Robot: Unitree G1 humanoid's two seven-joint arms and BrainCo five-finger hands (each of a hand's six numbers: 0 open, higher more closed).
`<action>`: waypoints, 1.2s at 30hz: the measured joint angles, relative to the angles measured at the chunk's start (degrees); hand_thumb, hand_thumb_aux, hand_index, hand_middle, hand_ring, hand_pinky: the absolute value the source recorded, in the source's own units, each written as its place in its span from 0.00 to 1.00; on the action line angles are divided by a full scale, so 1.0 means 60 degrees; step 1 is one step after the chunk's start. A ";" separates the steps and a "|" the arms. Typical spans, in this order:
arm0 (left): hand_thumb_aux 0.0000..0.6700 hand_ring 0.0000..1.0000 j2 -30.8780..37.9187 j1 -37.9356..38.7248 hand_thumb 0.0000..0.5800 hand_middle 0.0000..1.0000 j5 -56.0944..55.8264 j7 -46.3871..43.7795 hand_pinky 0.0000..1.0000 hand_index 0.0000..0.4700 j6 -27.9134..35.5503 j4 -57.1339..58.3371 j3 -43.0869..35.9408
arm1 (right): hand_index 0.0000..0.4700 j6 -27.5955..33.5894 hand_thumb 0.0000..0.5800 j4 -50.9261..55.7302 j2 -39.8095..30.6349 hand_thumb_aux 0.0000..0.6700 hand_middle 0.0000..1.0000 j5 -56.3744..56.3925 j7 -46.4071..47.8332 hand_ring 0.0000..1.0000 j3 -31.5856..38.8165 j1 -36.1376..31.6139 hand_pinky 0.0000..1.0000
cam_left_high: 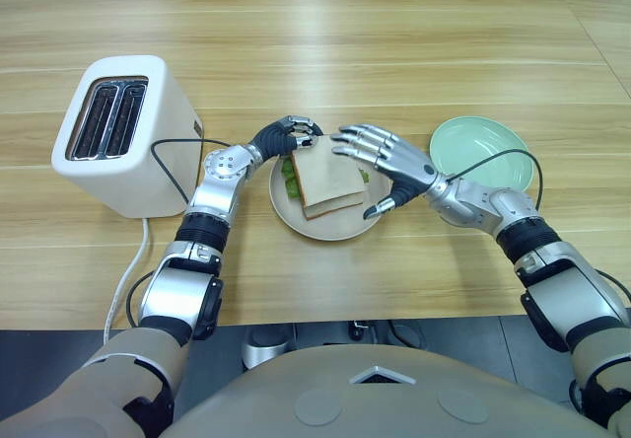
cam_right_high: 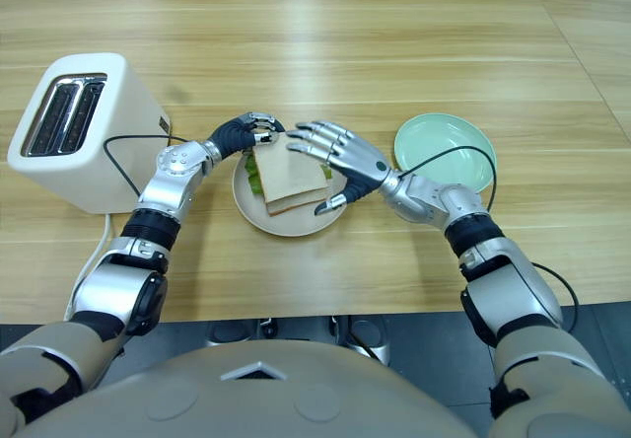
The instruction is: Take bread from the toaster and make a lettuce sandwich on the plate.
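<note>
A beige plate (cam_left_high: 292, 219) at the table's middle carries a sandwich: a bread slice (cam_left_high: 325, 174) on top, another slice under it, green lettuce (cam_left_high: 289, 175) showing at the left edge. My left hand (cam_left_high: 286, 136) is curled at the sandwich's far left corner, fingertips touching the top slice. My right hand (cam_left_high: 386, 160) hovers over the sandwich's right side, fingers spread and holding nothing. The white toaster (cam_left_high: 123, 132) stands at the left, both slots looking empty.
A pale green plate (cam_left_high: 481, 152) sits to the right of the sandwich, behind my right wrist. The toaster's white cord (cam_left_high: 128, 280) runs down toward the table's front edge. Open wood stretches across the far half of the table.
</note>
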 measured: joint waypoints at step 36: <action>0.96 1.00 -0.0028 -0.0058 1.00 1.00 0.0647 0.0338 1.00 0.94 -0.0343 0.0660 -0.0059 | 0.00 -0.0258 0.00 0.2231 0.1789 0.00 0.00 0.4180 0.7259 0.00 0.0031 -0.0532 0.00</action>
